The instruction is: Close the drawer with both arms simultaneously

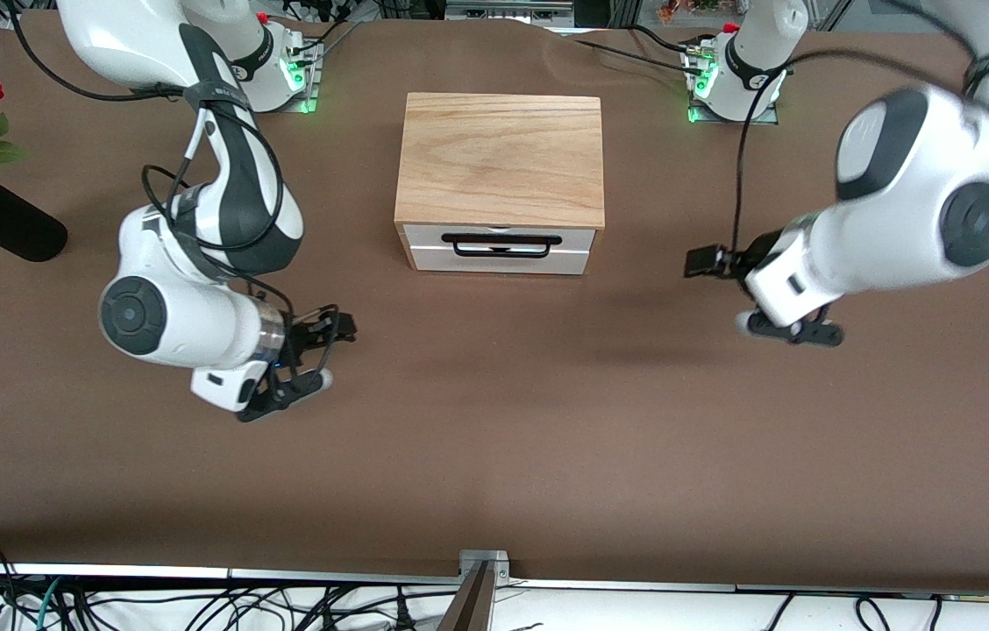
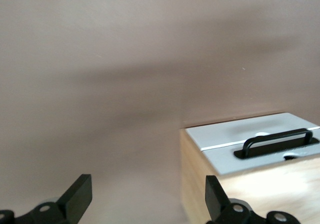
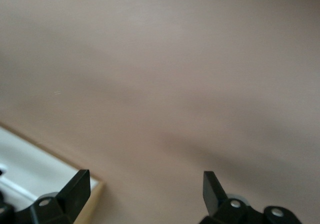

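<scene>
Even overhead light, soft shadows on table (image 1: 494, 438); left arm (image 1: 907, 219) motion-blurred; wrist views hazy, probably defocused.

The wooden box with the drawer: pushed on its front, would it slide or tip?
The box looks squat and broad-based, so tipping seems unlikely. It sits loose on the brown cloth-like table, so it may slide. Its white-fronted drawer looks nearly flush, leaving little travel.

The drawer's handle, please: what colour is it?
Black, on the drawer's white front panel; the handle shows best in the front view.
</scene>
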